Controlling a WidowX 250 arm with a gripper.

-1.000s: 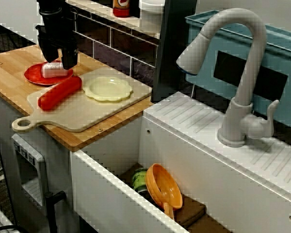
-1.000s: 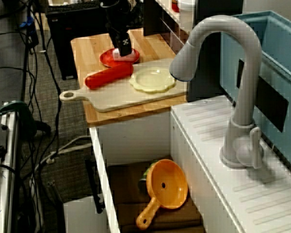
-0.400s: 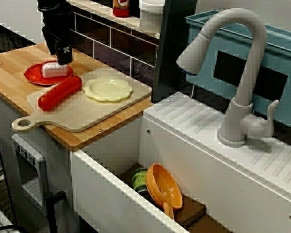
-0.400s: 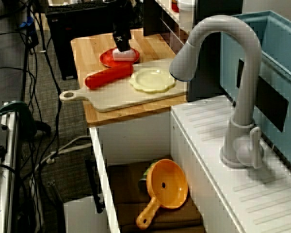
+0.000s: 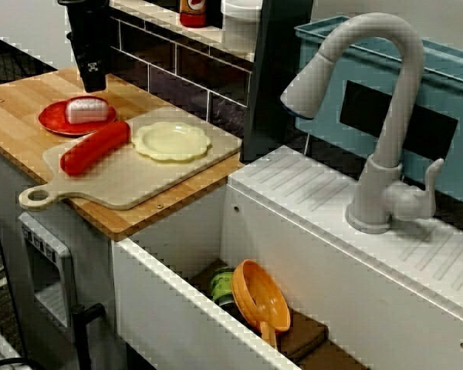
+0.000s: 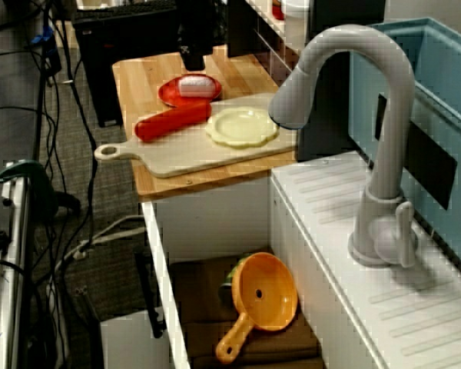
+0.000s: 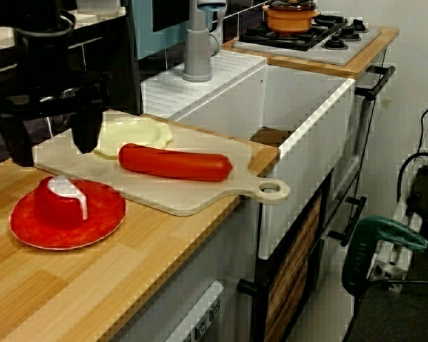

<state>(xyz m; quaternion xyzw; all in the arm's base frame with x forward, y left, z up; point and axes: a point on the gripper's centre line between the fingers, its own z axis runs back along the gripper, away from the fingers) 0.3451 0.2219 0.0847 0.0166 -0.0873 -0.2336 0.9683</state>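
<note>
Over the red plate [image 7: 28, 231], the claw [image 7: 51, 154], hanging clear of it and touching nothing. Fingers [image 7: 85, 135] spread wide apart with nothing between them, plain in the view from the table's end. In the view across the sink and the view from above, only a dark column for the claw [image 5: 92, 82] [image 6: 192, 60], too narrow there to judge the gap.

On the middle of the red plate [image 5: 52, 120] [image 6: 167, 95], a small red and white block [image 7: 61, 202] [image 5: 86, 109] [image 6: 194, 84], just below the claw. Both toward the back edge of the wooden table [image 7: 128, 278] [image 5: 15, 104], well away from the edge by the sink.

Just beside the plate on the sink side, a pale cutting board [image 7: 192, 196] [image 5: 139, 181] [image 6: 192, 154], ring handle jutting past the table's front edge. On the board, a red sausage [image 7: 175, 162] [image 5: 96, 146] [image 6: 173, 121] nearest the plate. Just beside that, toward the back corner by the sink, a pale yellow dish [image 7: 128, 135] [image 5: 172, 140] [image 6: 242, 125].

Down in the sink [image 5: 170, 304], an orange strainer [image 5: 264, 297] [image 6: 265, 292]. Behind it, a grey faucet [image 5: 386, 116] [image 6: 384, 131]
</note>
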